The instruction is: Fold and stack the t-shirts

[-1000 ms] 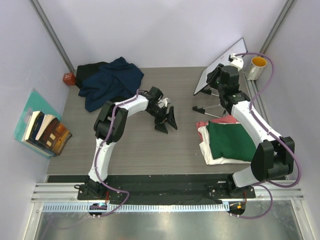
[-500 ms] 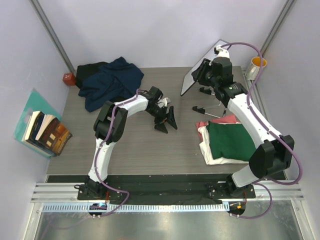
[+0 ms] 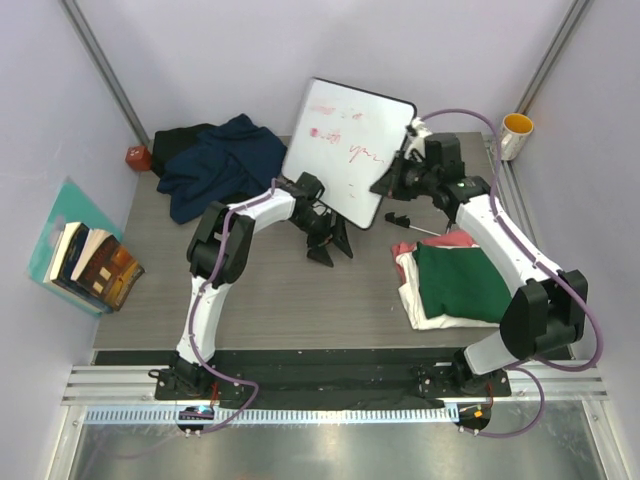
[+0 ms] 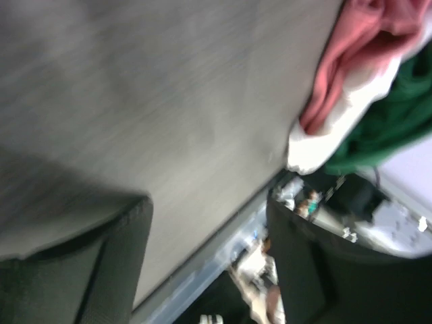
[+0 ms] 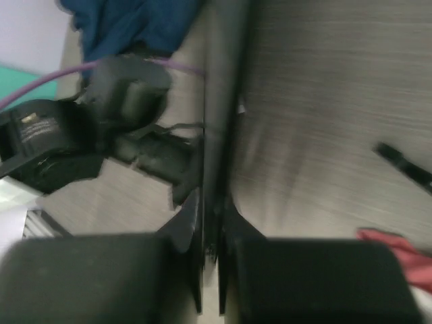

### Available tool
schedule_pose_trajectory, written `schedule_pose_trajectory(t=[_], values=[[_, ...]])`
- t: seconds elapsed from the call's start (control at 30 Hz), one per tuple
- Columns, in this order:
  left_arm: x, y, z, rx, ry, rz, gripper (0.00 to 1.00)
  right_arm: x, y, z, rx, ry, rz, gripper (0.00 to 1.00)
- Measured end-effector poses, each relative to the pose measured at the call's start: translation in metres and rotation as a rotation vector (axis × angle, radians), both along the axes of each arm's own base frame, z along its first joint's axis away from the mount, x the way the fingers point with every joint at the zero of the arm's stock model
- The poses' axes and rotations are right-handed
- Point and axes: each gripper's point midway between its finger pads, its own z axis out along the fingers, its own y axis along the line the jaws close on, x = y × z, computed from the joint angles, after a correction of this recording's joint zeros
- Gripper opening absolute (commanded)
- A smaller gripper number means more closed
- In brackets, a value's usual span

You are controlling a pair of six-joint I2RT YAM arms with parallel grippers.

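The navy t-shirt lies crumpled at the back left, partly over the black t-shirt. At the right is a folded pile: dark green t-shirt on top, cream-white t-shirt under it, pink-red t-shirt at the bottom. My right gripper is shut on the edge of the whiteboard and holds it tilted over the table's middle. In the right wrist view the board's edge runs between my fingers. My left gripper is open and empty on the table, partly behind the board.
A black clip with a thin white rod lies beside the pile. A yellow cup stands at the back right. Books on a teal sheet lean at the left wall. A small red object sits at the back left.
My right gripper has swung the whiteboard from the back right corner leftward over the middle; its written face now shows. The left arm has not moved.
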Motion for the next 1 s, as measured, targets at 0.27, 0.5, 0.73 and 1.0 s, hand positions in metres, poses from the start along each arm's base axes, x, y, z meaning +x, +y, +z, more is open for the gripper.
schedule_pose_trajectory(t=[0.27, 0.5, 0.73, 1.0], values=[[-0.01, -0.007, -0.001, 0.01, 0.014, -0.017, 0.71, 0.001, -0.047, -0.015, 0.079, 0.113, -0.074, 0.01], [-0.01, -0.012, 0.0, 0.008, 0.014, -0.024, 0.71, 0.007, -0.05, -0.007, 0.027, 0.095, -0.057, 0.01], [-0.013, -0.018, 0.0, 0.011, 0.027, -0.019, 0.71, 0.048, -0.041, -0.022, 0.016, 0.13, -0.031, 0.01], [-0.035, -0.005, -0.001, 0.024, 0.024, -0.072, 0.71, 0.082, -0.052, -0.047, -0.027, 0.158, -0.044, 0.01]])
